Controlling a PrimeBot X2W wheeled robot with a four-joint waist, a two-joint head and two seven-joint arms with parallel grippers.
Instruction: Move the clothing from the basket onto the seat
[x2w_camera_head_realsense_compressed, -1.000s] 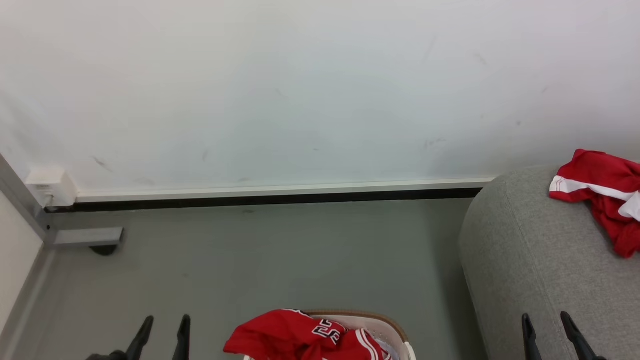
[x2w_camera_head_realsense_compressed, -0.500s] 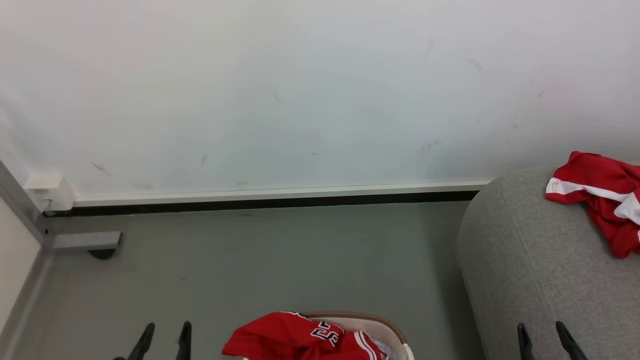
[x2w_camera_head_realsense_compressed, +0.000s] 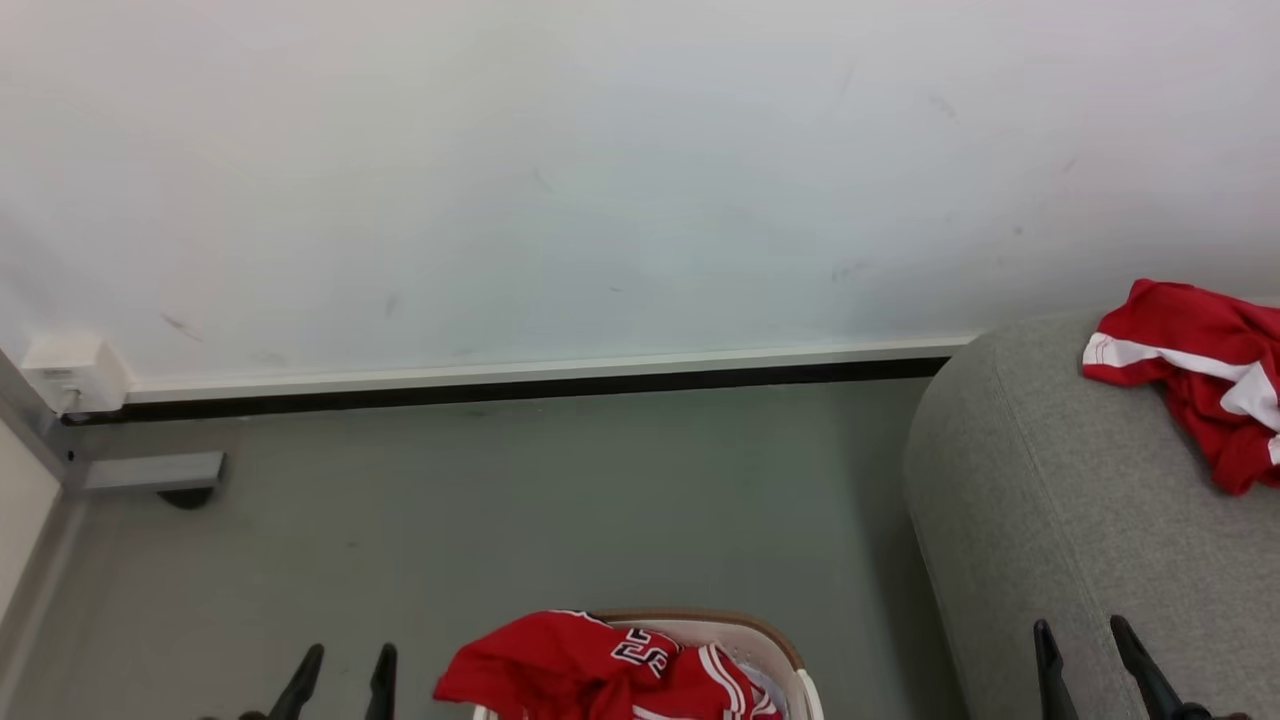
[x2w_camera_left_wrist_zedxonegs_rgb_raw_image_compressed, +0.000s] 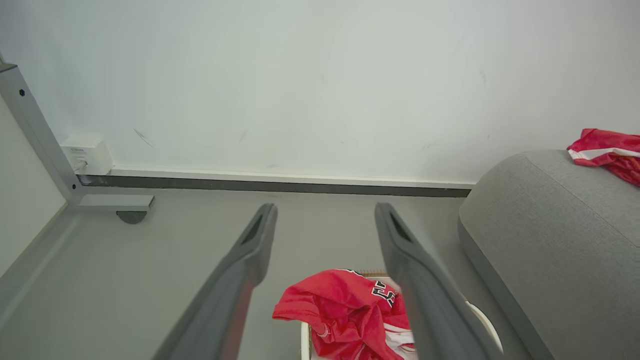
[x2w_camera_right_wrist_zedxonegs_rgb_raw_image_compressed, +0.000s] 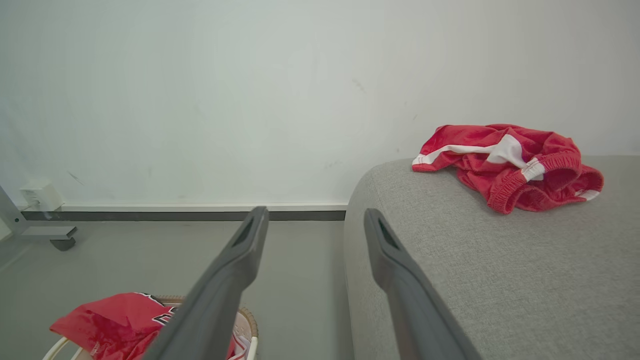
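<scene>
- Since a second ago the left gripper has moved a little and the head camera has shifted: wall (x2w_camera_head_realsense_compressed: 600, 180), floor (x2w_camera_head_realsense_compressed: 550, 500) and seat (x2w_camera_head_realsense_compressed: 1050, 500) sit slightly higher and further left in its view, and the things themselves lie as before.
- Left gripper (x2w_camera_head_realsense_compressed: 350, 652): fingers spread wide, holding nothing, near left over the floor.
- Right gripper (x2w_camera_head_realsense_compressed: 1078, 628): fingers spread wide, empty, near right over the seat's edge.
- Red jersey (x2w_camera_head_realsense_compressed: 560, 665) with white numerals lies crumpled in the basket (x2w_camera_head_realsense_compressed: 775, 642), which stands on the floor just left of the seat.
- A second red garment (x2w_camera_head_realsense_compressed: 1190, 370) with white stripes lies on the seat, far right.
</scene>
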